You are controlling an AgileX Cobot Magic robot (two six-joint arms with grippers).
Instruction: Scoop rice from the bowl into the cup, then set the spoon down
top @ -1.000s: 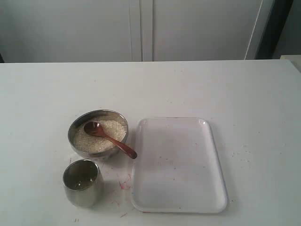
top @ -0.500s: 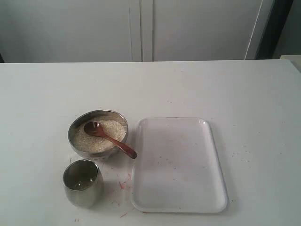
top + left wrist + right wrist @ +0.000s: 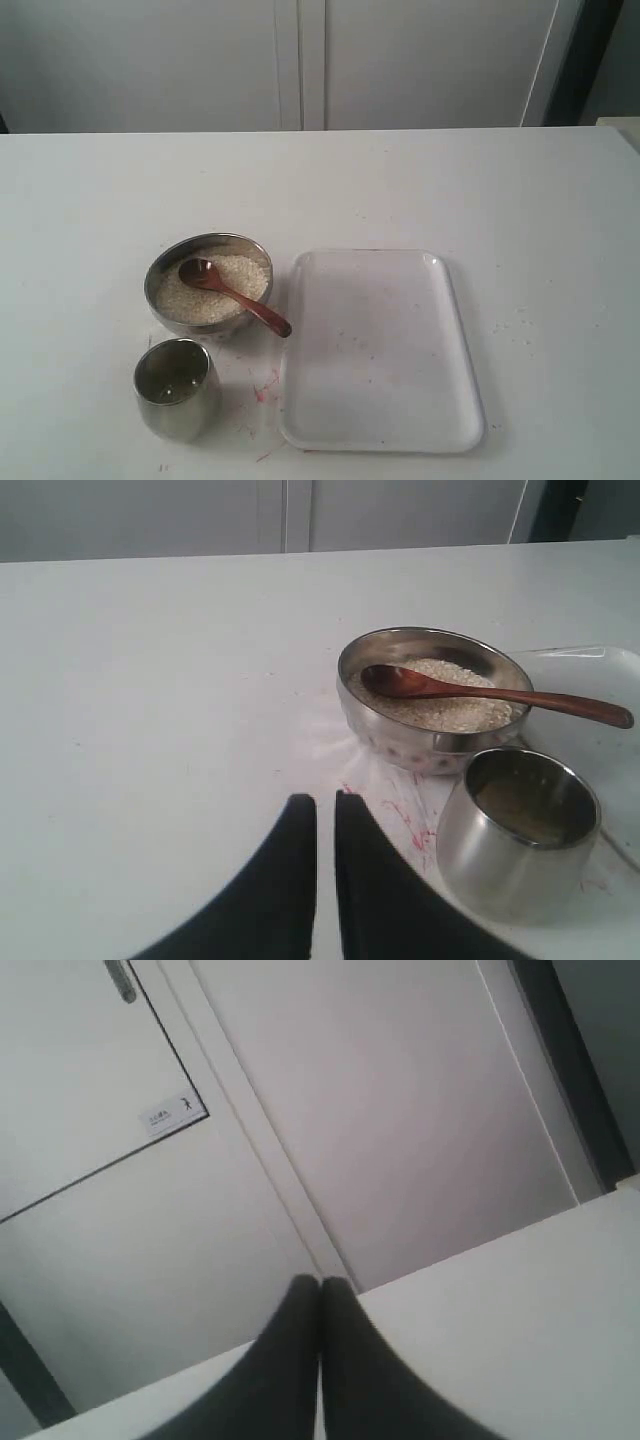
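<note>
The steel bowl stands left of the table's middle and holds rice. The wooden spoon lies in it, scoop on the grains and handle over the rim toward the tray. The steel cup stands just in front of the bowl and looks empty. In the left wrist view, my left gripper hangs short of the cup and bowl, jaws nearly together, holding nothing. My right gripper is shut and empty, facing the cabinet. Neither gripper shows in the exterior view.
A white rectangular tray lies right of the bowl and cup, nearly touching them. Red marks stain the table between cup and tray. White cabinet doors stand behind the table's far edge.
</note>
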